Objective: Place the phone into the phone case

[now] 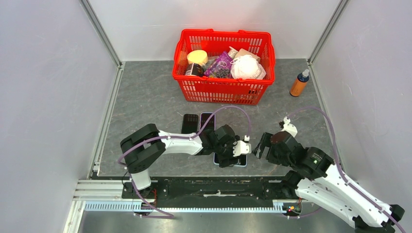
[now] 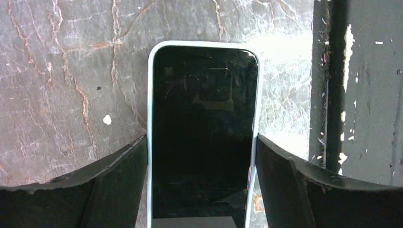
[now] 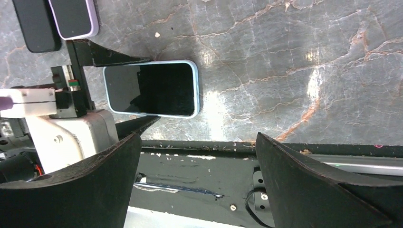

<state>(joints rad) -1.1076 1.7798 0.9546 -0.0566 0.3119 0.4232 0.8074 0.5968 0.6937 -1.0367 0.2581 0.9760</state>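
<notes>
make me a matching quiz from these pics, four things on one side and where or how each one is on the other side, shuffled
Things
1. red basket
2. orange bottle
3. light-blue-rimmed phone
4. right gripper

Place or state
a. between the fingers of the left gripper
b. open, holding nothing
c. at the far side of the table, with goods inside
d. standing upright to the right of the basket

Pairs: 1-c, 2-d, 3-a, 4-b

The phone lies before the basket (bottle to its right).
</notes>
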